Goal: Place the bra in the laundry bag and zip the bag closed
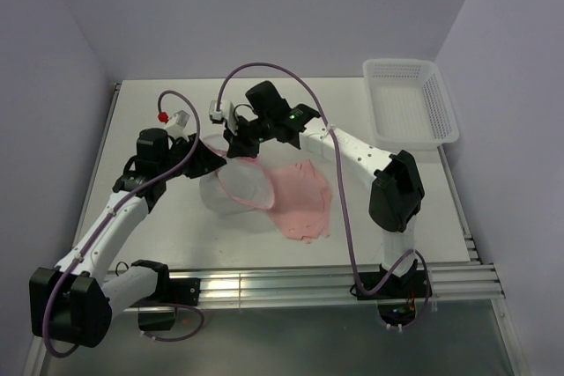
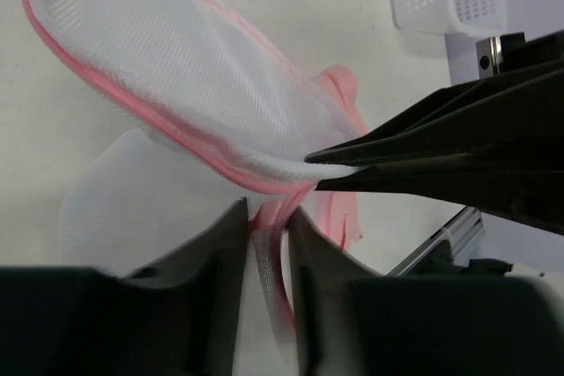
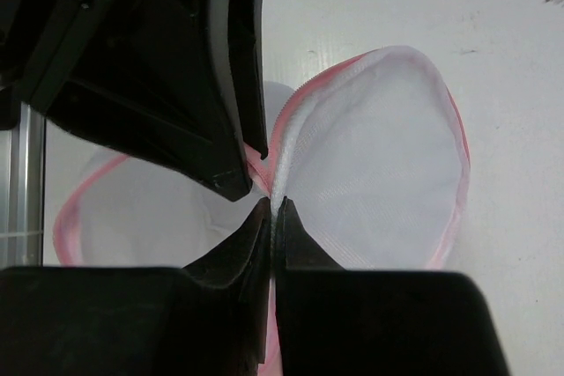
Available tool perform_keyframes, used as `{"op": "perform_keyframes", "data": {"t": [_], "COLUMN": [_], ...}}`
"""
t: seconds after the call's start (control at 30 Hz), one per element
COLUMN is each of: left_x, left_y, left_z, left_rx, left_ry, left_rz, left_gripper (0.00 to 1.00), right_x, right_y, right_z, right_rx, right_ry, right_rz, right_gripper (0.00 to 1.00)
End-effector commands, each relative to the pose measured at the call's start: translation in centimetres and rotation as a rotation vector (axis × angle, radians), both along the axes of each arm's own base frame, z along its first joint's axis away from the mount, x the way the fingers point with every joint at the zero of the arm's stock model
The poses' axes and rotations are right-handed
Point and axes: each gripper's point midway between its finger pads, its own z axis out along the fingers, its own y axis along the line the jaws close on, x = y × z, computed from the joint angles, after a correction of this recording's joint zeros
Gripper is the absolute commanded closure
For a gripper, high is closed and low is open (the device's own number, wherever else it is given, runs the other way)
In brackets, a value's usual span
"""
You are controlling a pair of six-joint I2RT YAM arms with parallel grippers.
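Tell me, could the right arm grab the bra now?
Probably not yet: its pincer is clamped on the rim of the laundry bag. The bra lies nearby, but it must let go first.

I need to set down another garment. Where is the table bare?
Free: the near strip of table in front of the bra, and the far strip between the back wall and the arms, left of the basket. Crowded: the centre, where the left gripper and right gripper pinch the laundry bag beside the bra.
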Motion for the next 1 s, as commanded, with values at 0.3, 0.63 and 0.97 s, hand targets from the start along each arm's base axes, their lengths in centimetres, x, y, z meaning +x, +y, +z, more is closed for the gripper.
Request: {"op": "perform_keyframes", "data": {"t": [0.3,0.63,0.97], "left_x": [1.2,0.0,-0.7], "left_y": [-0.1,1.0,1.4], "left_z": [3.2,1.0,2.4], "left_rx": [-0.172,-0.265,-0.227], "left_ry": [-0.139,-0.226,-0.335], "left_rz": [0.147,0.248,0.226], "left_gripper": [1.00,1.00,1.00], "right_x": [2.5,3.7,5.0], "right_y": [0.6,-8.9,-23.6], "right_z": [4.5,12.1,-5.4], "right_rx": [0.113,0.629,0.482], "right_ry": [-0.038,0.093,0.355], "right_rz": [-0.143,-0.473,-1.103], "right_gripper": [0.32,0.09,0.07]}}
